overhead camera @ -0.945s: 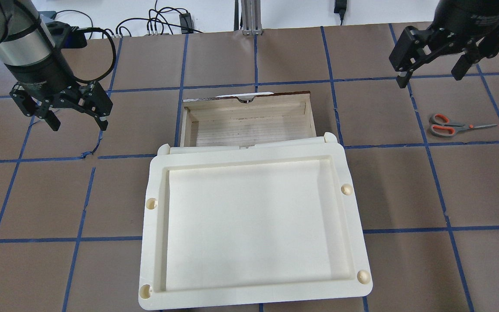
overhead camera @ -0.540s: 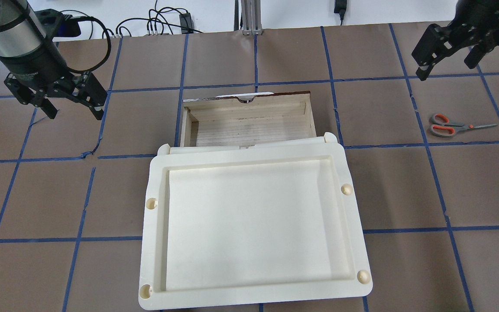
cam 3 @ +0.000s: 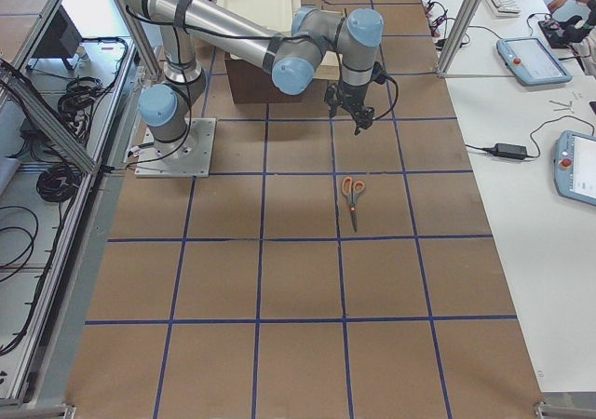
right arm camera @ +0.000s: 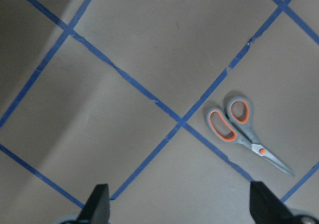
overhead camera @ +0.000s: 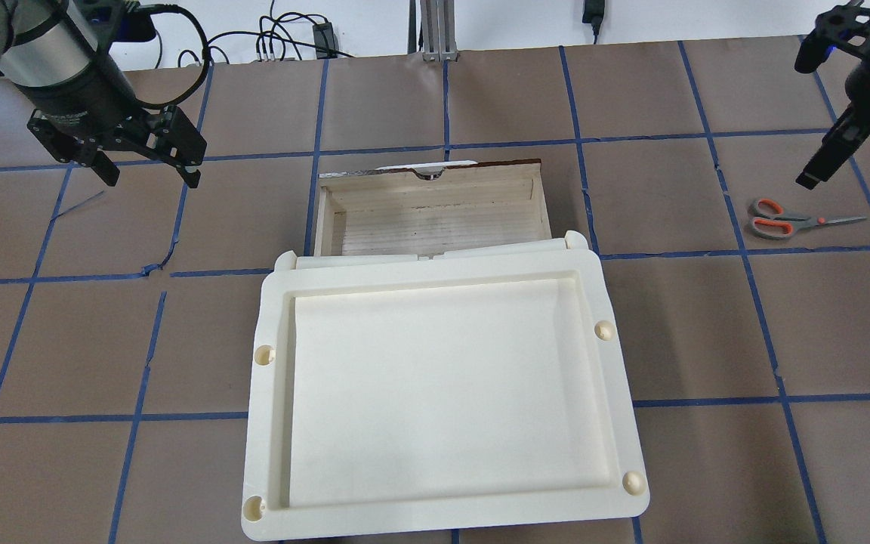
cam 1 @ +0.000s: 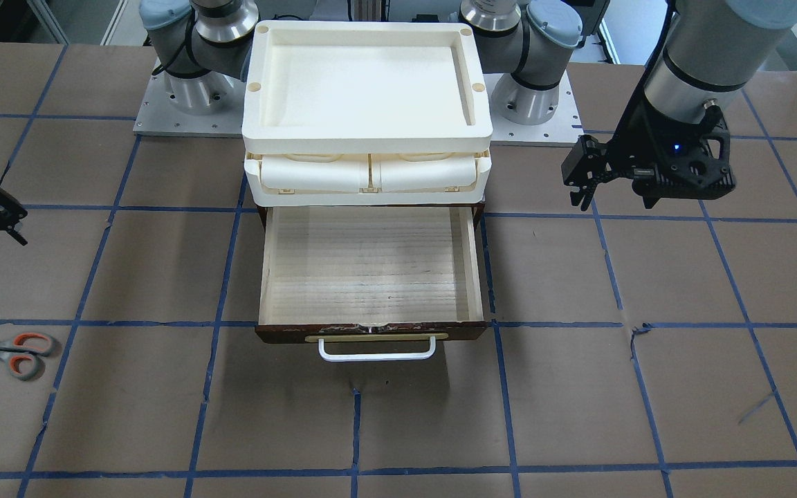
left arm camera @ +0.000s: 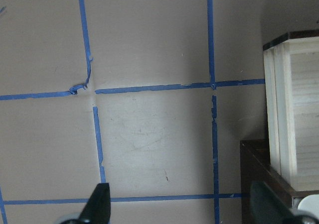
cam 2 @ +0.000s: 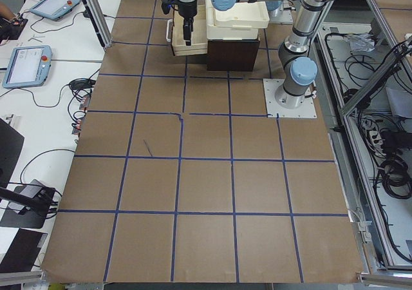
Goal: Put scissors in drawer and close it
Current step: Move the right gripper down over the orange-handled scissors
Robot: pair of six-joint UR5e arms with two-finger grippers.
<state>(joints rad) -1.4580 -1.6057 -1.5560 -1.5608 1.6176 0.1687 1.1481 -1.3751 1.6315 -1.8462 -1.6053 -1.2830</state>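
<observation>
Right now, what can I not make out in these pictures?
- Small grey scissors with orange-lined loops: front-facing view, blade tips cut by the left edge.
- Right gripper: same view, mostly cut by that edge.
- Shallow pale-wood drawer: overhead view, its near part hidden under the cream plastic tray unit.

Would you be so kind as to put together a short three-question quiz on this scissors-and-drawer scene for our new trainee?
1. Fill in the blank: the left gripper and the right gripper each hold nothing, and their jaws stand ____.
2. Multiple choice: which is nearer the scissors? A. the left gripper. B. the right gripper. C. both are equally near.
3. True or false: the scissors lie inside the drawer.

Key
1. open
2. B
3. False: the drawer is pulled out and empty.
</observation>
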